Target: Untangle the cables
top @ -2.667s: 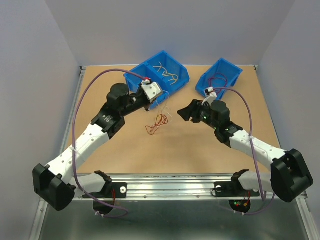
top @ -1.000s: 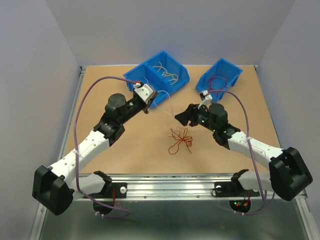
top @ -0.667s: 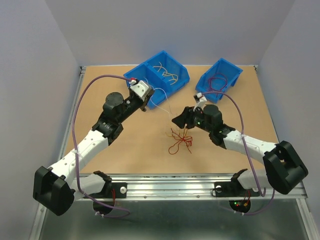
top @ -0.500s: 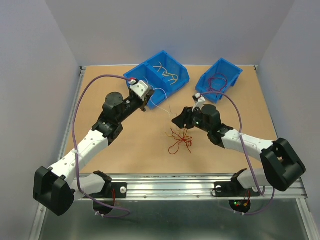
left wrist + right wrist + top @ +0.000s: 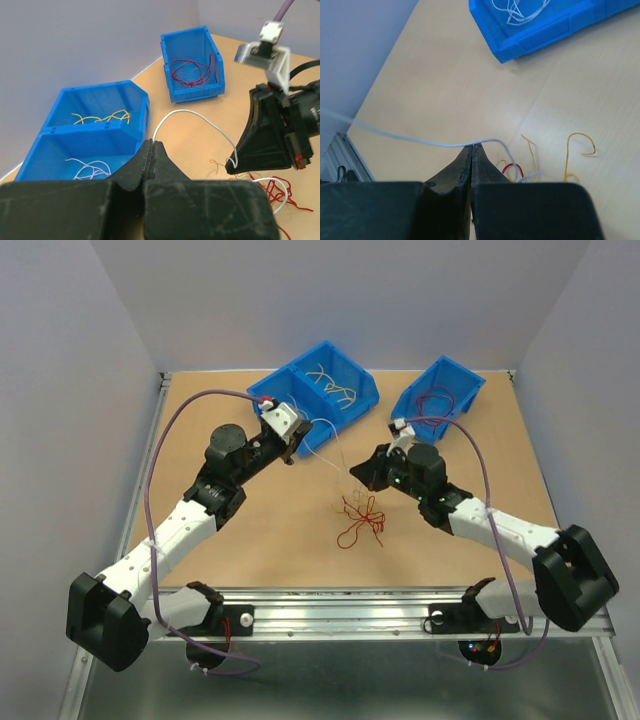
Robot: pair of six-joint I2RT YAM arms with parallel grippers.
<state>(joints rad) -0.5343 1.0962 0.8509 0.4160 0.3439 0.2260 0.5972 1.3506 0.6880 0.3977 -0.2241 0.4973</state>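
Top external shows me two arms meeting mid-table, and between them one white wire (image 5: 192, 112). The left gripper (image 5: 292, 443) has its jaws shut on one end, the right gripper (image 5: 358, 472) has its jaws shut at a point partway along, and the wire arches freely between them.

Just below the right jaws, on the side nearer the arm bases, one tangle of red wires (image 5: 362, 520) lies on the table (image 5: 280, 555). The right wrist view adds two short yellow wires (image 5: 581, 137) beside those jaws, lying loose on the wood.

I count two blue bins. The double bin (image 5: 95, 134) sits just beyond the left jaws, with white wires in its nearer compartment and yellow ones in the farther. The single bin (image 5: 192, 91) stands beyond the right jaws and holds red wires.

Both bins stand near the far edge. Bare board lies open outboard of each gripper and on the near side of the tangle, down to the metal rail (image 5: 350, 605).
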